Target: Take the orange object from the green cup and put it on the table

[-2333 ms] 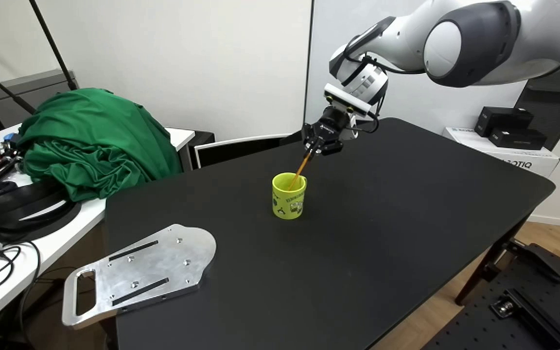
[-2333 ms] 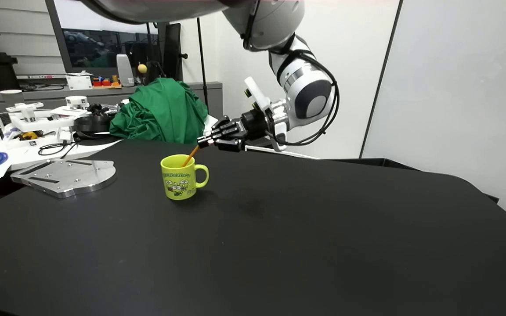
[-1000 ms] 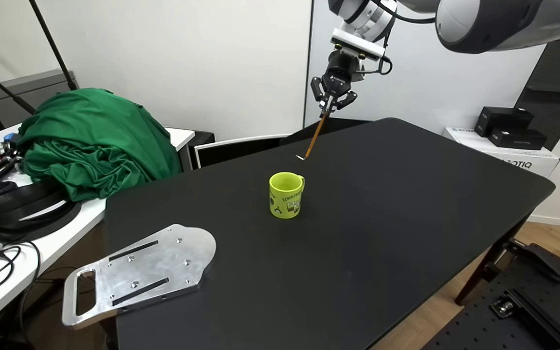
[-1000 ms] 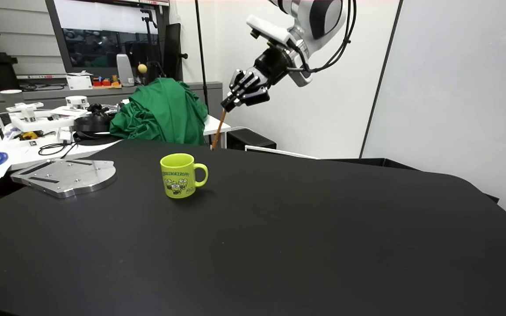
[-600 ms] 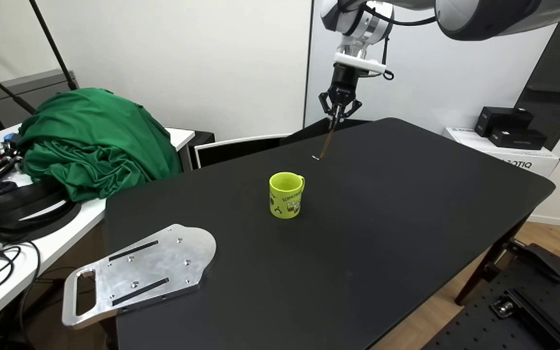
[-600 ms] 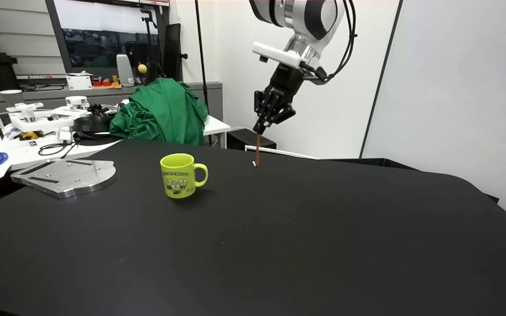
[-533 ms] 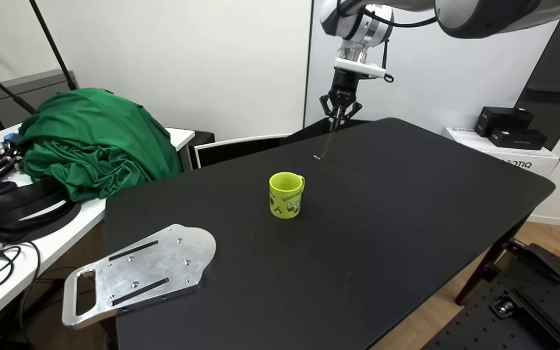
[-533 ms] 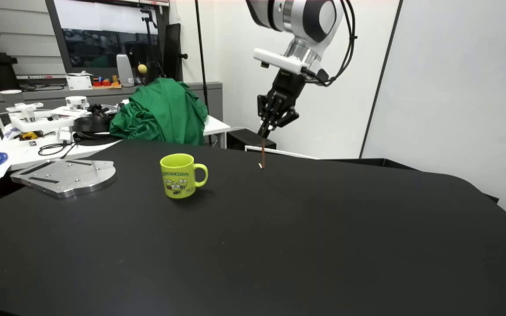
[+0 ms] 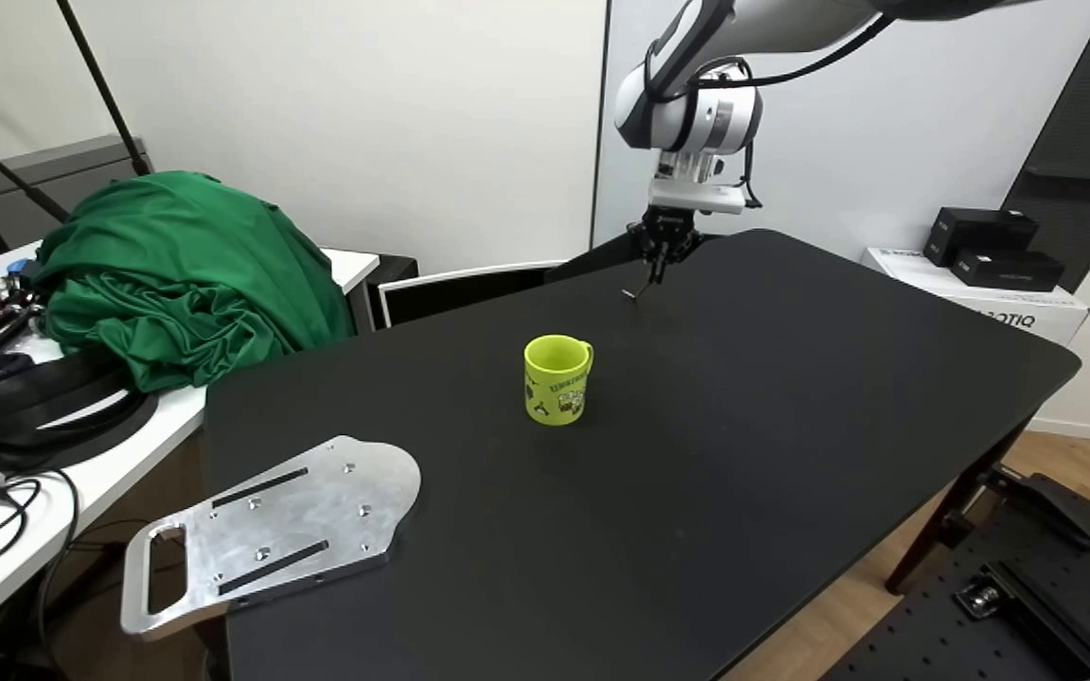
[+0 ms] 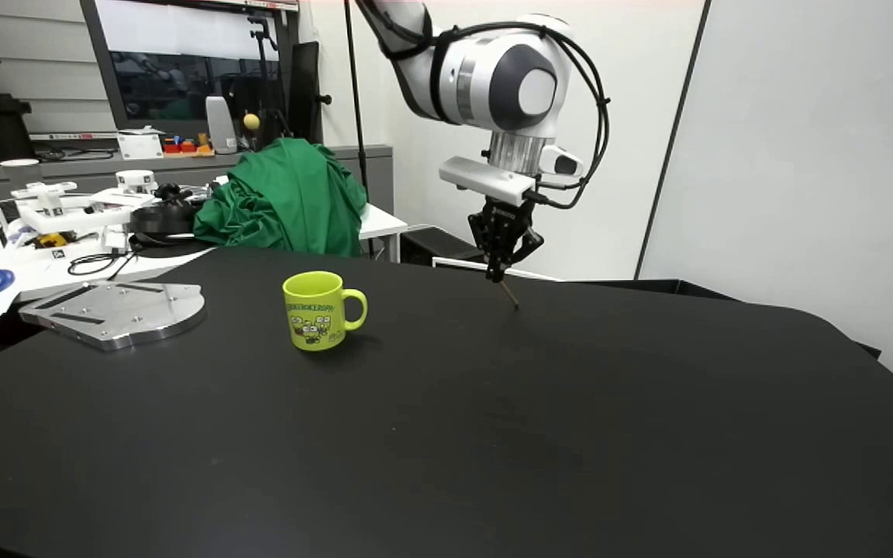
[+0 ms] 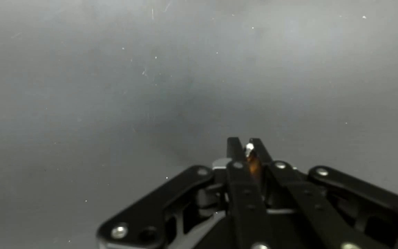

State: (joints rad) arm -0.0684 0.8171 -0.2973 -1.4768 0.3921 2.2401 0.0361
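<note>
The yellow-green cup [image 9: 555,388] stands upright on the black table [image 9: 696,473] in both exterior views; here its handle and printed figures show [image 10: 313,314]. In an exterior view its inside looks empty. My gripper [image 9: 657,272] points down over the far part of the table, apart from the cup on its handle side [image 10: 496,273]. It is shut on the thin orange stick [image 10: 509,295], which sticks out below the fingertips at a slant and looks dark there. In the wrist view the stick [image 11: 254,166] shows between the fingers [image 11: 247,142]. I cannot tell whether its lower end touches the table.
A silver metal plate [image 9: 318,511] lies at the table's edge, partly overhanging. A dark green cloth heap [image 9: 176,274] lies on the cluttered white side desk [image 9: 143,463]. A wall [image 10: 795,155] rises behind the table's far edge.
The stick has come out of the cup in my gripper. The gripper rose, moved away past the handle side, then came down and turned to point more steeply downward. The cup shifted slightly.
</note>
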